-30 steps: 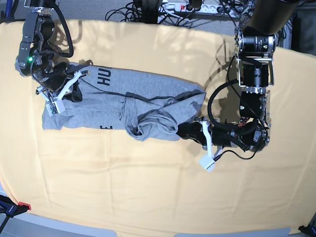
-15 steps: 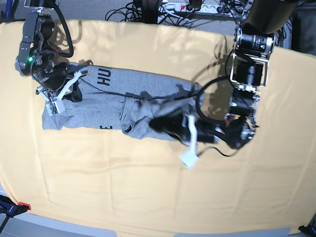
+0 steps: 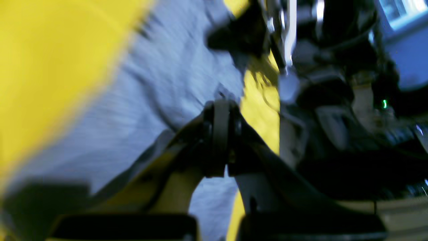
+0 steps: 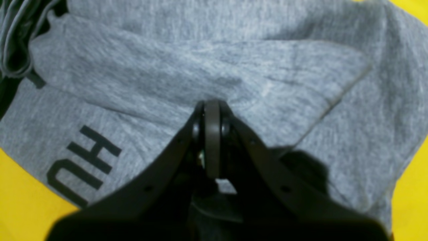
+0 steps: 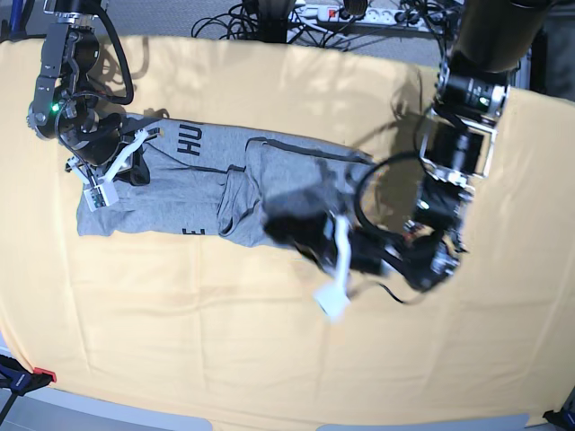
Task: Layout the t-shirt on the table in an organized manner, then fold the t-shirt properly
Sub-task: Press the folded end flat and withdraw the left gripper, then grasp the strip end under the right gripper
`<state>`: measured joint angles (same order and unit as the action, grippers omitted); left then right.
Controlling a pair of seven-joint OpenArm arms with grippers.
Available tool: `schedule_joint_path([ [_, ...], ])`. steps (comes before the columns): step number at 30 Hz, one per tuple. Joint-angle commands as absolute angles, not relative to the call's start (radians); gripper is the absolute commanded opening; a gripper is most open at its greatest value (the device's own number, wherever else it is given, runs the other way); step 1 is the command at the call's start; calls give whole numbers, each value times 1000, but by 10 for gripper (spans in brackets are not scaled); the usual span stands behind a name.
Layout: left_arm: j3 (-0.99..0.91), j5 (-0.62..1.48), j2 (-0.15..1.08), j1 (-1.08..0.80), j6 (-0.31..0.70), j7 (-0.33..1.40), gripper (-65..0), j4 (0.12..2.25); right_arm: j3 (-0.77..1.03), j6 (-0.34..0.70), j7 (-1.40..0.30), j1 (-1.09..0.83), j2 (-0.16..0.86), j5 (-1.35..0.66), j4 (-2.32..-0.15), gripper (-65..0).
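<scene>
Creased yellow-orange table (image 5: 269, 359), cables (image 5: 269, 18) behind; both tools (image 5: 274, 224) (image 5: 139, 171) clenched on grey t-shirt (image 5: 180, 193).

The table (image 5: 269, 350), covered with a pale yellow-orange cloth with faint creases, carries the grey t-shirt (image 5: 198, 193), which lies partly folded toward 10 o'clock of the surface, its black lettering showing.

Robotics lab bench

Power strips (image 5: 346, 13) and tangled cables (image 5: 243, 20) lie at twelve o'clock behind a cloth-covered table (image 5: 269, 341) with two robot arms.
</scene>
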<state>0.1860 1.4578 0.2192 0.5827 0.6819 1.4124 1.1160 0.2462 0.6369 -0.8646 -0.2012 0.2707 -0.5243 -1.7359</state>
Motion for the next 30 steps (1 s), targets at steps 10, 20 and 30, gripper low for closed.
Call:
schedule_joint_path([
  [10,-219,1484,265,623,698,1396,-650,1132,281,611,-922,-69,280,-517,-1934,-650],
  [20,-251,1484,464,585,698,1396,-650,1132,569,385,-948,-108,280,-423,-1946,-245],
  [30,-251,1484,586,568,680,1396,-650,1132,733,467,-995,-257,279,-762,-1814,-245],
])
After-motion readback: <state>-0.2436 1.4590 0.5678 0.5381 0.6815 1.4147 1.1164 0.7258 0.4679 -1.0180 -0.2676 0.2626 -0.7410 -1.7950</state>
